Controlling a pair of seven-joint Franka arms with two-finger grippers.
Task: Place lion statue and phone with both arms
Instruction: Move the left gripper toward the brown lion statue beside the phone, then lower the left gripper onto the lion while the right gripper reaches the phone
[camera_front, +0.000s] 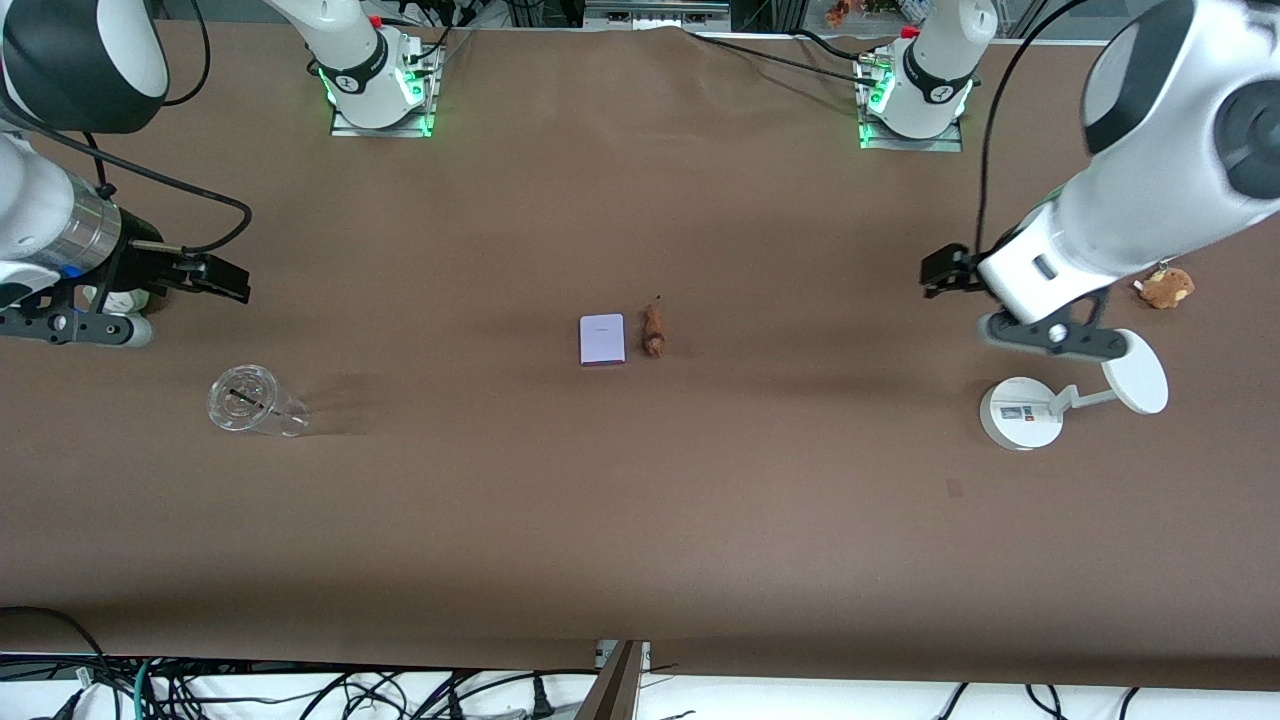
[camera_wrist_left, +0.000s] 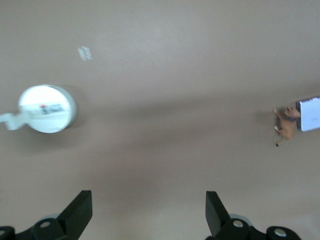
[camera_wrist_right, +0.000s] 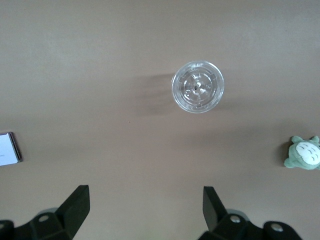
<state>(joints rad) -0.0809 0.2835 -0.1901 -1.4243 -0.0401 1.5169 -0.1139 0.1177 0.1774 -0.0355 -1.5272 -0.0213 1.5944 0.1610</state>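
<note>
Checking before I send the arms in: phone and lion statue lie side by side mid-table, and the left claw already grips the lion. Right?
Not quite. The left claw is open, holding nothing; the front view shows the lion statue on the table beside the phone.

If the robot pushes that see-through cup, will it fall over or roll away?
The clear cup stands upright on the table, taller than wide, so a high push might tip it. Its round wall would probably let it roll afterward. It looks thin and empty, so likely light and slippery.

Clear cup (camera_front: 252, 401), white stand (camera_front: 1060, 402), brown plush (camera_front: 1166, 287), green plush (camera_wrist_right: 303, 153).
</note>
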